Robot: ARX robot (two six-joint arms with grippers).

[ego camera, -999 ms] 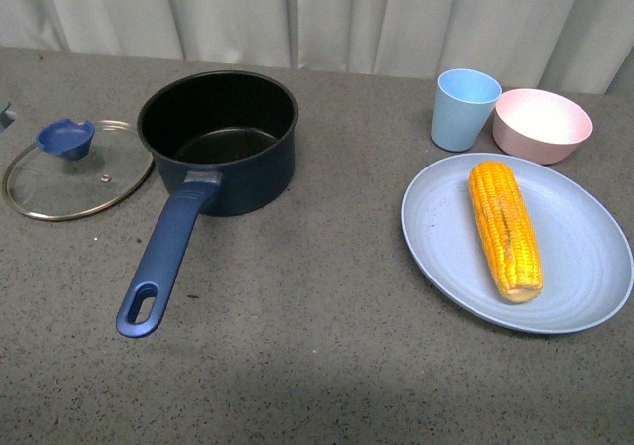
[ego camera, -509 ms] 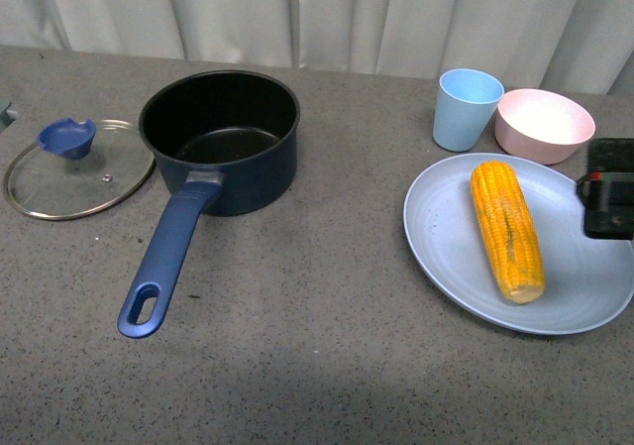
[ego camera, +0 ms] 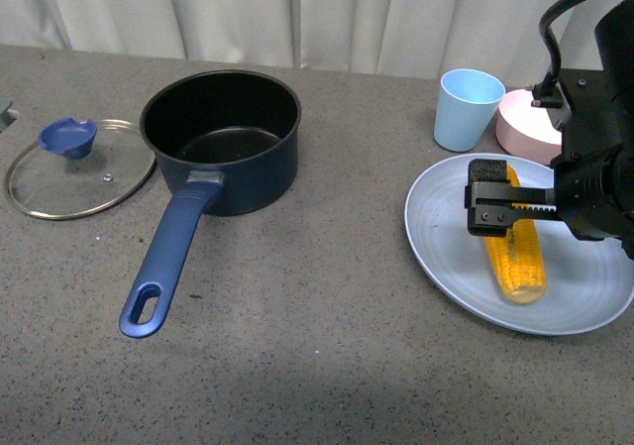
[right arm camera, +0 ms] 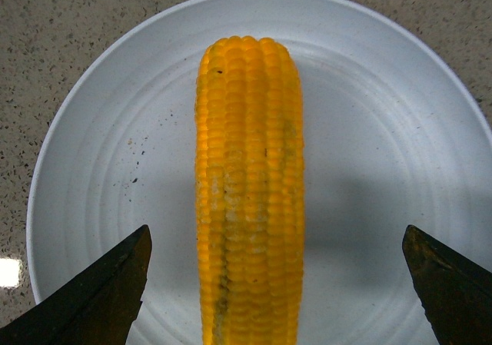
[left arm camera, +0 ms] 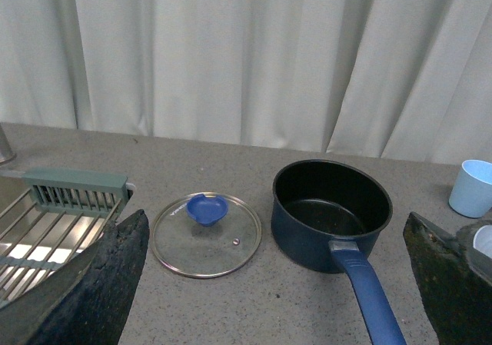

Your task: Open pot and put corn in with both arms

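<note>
Your right end effector [ego camera: 487,199] has just arrived, spread open astride the yellow-orange corn cob [ego camera: 517,264] lying on the pale blue plate [ego camera: 441,242] right of the uncovered dark navy saucepan [ego camera: 223,167]; grasping looks next.

Navy pot [ego camera: 220,138], yellow-orange corn [right arm camera: 250,191], pale blue plate [right arm camera: 115,145]

Grey table [ego camera: 317,356]: pot [ego camera: 220,138], glass lid [ego camera: 74,177], plate [ego camera: 444,242], cup [ego camera: 466,110], bowl [ego camera: 519,128].
</note>
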